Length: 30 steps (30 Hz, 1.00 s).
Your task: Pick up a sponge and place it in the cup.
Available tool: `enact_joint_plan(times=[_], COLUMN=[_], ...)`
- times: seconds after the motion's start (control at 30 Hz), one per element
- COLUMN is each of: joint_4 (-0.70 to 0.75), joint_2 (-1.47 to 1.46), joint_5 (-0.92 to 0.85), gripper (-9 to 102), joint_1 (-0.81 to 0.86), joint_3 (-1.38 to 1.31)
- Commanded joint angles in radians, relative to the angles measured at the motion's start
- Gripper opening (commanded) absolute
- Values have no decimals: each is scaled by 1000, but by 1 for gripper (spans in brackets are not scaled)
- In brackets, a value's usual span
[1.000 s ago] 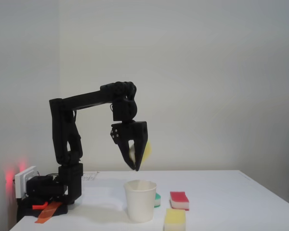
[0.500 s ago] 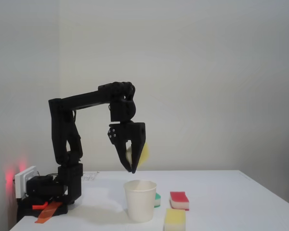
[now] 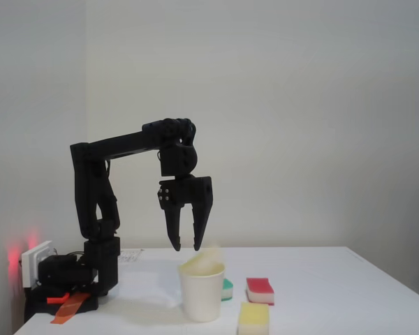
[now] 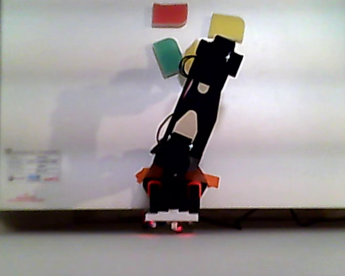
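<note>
The end effector (image 3: 186,248) hangs directly above the cup (image 3: 202,293), its two fingers spread apart and gripping nothing. That position looks deliberate: straight over the mouth, so anything let go falls inside. And there is the sponge (image 3: 202,262), a pale, blurred block tilted at the cup's rim, partly above it and apparently dropping in. It is free of the fingers, with a clear gap between it and the tips. The blur makes it hard to say whether it touches the rim yet.

The cup stands upright on the white surface (image 3: 335,286), mouth open to the top, which is just what the drop needs.

Now the count. One cup. Right of the cup in the fixed view lies a red-topped sponge (image 3: 260,289), flat on the surface, and nearer the camera a second yellow sponge (image 3: 253,318). Just behind the cup a green sponge (image 3: 228,287) peeks out. In the other view, looking down, the red one (image 4: 169,14), the yellow one (image 4: 226,26) and the green one (image 4: 168,56) all show. So four sponges: one at the cup, three resting spare beside it.
</note>
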Motion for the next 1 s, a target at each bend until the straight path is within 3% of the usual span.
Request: enact_joint_plan(times=[0.0, 0.4, 0.53, 0.6, 0.97], joint_4=[14, -8, -8, -15, -288], joint_2=[51, 124, 173, 196, 476], joint_5=[-15, -37, 25, 64, 155], gripper=[15, 17, 0, 0, 0], joint_1=[9, -3, -86, -146, -383], joint_3=[-2, 69, 117, 143, 565])
